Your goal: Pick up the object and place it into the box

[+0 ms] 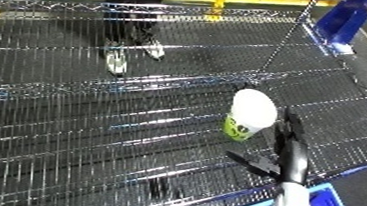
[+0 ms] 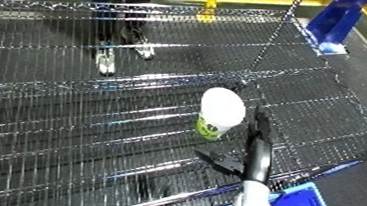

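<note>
The right hand [image 1: 288, 158], fingers spread and holding nothing, reaches beside the white-lidded cup [image 1: 249, 115] standing on the wire shelf [image 1: 91, 117]; a nudge could tip it (blue bin [image 2: 302, 204] waits below).

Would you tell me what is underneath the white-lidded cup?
The cup stands on the wire shelf. Its own body hides the mesh directly beneath, but the dark floor below the shelf can be made out through the wires.

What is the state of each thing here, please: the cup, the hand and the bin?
Cup: upright on the wire shelf, white lid on, not held.
Right hand: open, fingers straight, just beside the cup.
Blue bin: at the lower edge, only a corner visible; contents cannot be seen.
</note>
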